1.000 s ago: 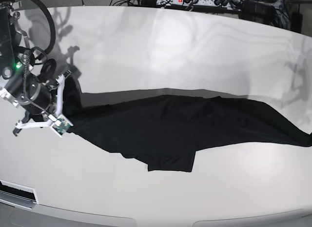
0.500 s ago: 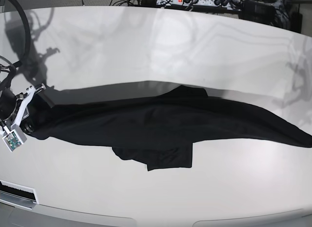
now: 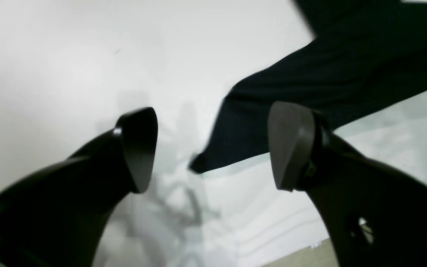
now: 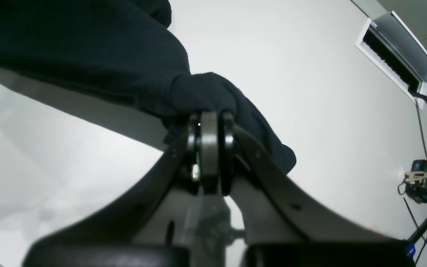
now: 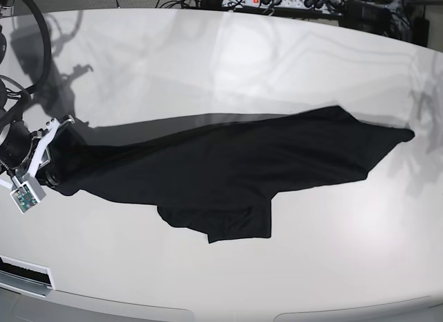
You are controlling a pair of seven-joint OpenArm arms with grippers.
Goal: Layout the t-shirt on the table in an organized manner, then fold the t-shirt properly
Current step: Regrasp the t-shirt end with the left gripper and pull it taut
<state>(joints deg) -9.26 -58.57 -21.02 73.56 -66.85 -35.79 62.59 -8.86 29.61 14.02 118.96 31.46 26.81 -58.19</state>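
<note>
Right claw (image 4: pixel 210 122) was clenched on a bunched corner of the t-shirt (image 5: pixel 228 170), at the base view's left edge. Left claw (image 3: pixel 213 148) was released, jaws wide with nothing between them; the shirt's other tip (image 3: pixel 198 167) lay on the table (image 5: pixel 277 66) well below its fingertips (image 3: pixel 291 144). The shirt sat stretched in a long band across the table's middle, narrow at both ends, with a folded flap (image 5: pixel 239 225) jutting toward the near edge. Risks, as I judged them: with only one end pinned, any further right-arm pull would drag the whole shirt sideways rather than spread it, and the slack free end could bunch. The held end was close to the table's side edge, so little room remained there. Plenty of bare table lay on the far side and toward the other end; the cable clutter (image 5: pixel 291 2) sat past the far edge.
</note>
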